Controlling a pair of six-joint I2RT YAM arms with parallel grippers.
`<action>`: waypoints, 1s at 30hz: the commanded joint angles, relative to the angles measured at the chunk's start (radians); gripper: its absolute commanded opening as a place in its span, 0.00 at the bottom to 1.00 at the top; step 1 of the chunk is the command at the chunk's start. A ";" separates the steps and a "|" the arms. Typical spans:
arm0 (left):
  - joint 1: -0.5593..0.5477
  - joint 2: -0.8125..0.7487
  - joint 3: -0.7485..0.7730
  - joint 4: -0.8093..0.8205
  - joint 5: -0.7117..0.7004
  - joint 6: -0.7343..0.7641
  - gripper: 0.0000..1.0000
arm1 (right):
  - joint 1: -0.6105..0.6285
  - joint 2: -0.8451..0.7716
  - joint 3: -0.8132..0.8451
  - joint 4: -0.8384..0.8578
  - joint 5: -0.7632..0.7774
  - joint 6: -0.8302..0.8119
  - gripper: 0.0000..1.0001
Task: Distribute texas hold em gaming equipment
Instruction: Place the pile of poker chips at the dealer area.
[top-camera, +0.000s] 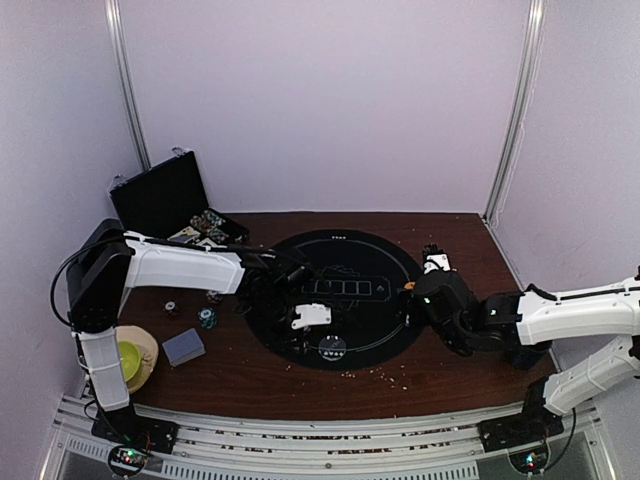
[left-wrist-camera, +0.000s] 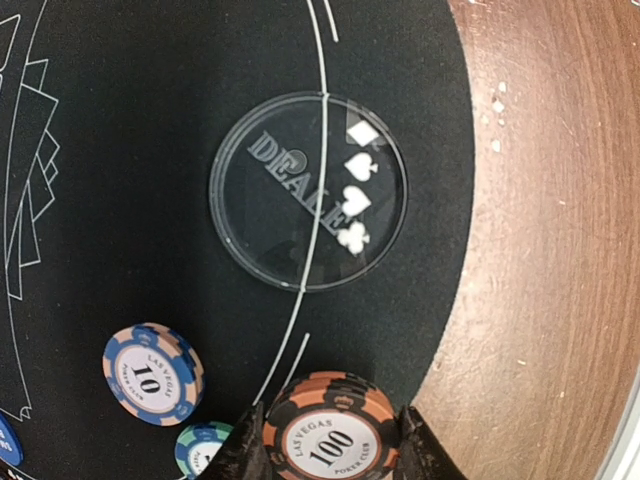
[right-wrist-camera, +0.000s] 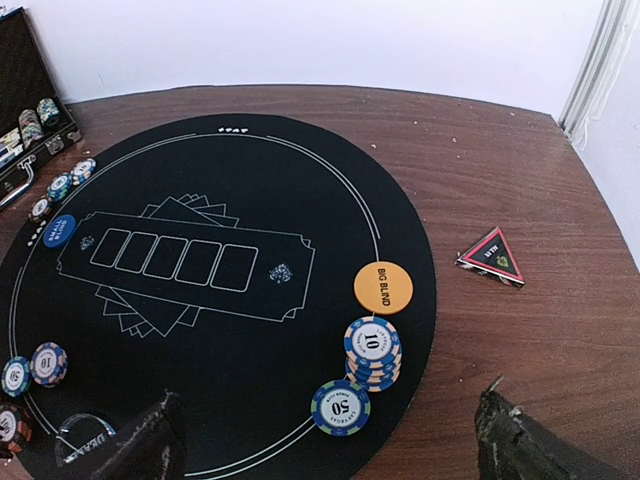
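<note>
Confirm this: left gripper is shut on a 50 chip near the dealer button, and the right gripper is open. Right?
No. The left gripper is shut on a 100 chip, not a 50; the left wrist view shows the number. The rest holds: it is near the dealer button, and the right gripper is open.

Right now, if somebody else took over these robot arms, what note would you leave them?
Left gripper: shut on a 100 chip, beside the dealer button.
Right gripper: open, empty, by the mat.
Done: big blind disc, 10-chip stack and 50 chip lie on its right side; blue disc on its left.
To do: more chips in the case; card deck undealt on the table.
</note>
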 joint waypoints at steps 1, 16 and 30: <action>-0.008 0.001 -0.004 0.058 -0.017 0.013 0.00 | -0.003 0.008 0.013 0.006 -0.003 -0.013 1.00; -0.014 0.032 -0.019 0.099 -0.071 0.013 0.01 | -0.003 0.017 0.018 0.004 -0.010 -0.017 1.00; -0.018 0.046 -0.028 0.107 -0.124 0.005 0.10 | -0.002 0.014 0.017 0.006 -0.018 -0.018 1.00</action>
